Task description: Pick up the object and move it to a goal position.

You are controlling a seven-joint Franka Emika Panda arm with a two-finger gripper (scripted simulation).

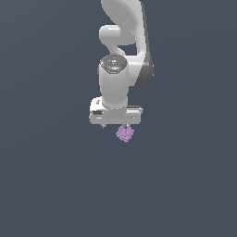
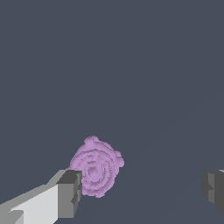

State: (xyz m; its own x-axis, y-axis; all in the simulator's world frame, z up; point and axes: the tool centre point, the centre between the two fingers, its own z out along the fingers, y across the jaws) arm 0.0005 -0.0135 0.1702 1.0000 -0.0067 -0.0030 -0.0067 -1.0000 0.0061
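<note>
Overhead, the big white jointed robot arm (image 1: 121,55) hangs its gripper (image 2: 142,188) just above the object.

Its two grey-tipped fingers (image 2: 70,192) stand wide apart, holding nothing; the small light-purple lumpy object (image 2: 96,167) sits off-centre, close against one finger and well apart from the other, so I'd shift sideways before closing.

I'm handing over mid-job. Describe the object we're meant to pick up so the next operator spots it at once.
Find the white robot arm against the plain dark grey ground and follow it down to its hand. Just below sits the object, a small light-purple bumpy lump. It is the only coloured thing in view.
</note>
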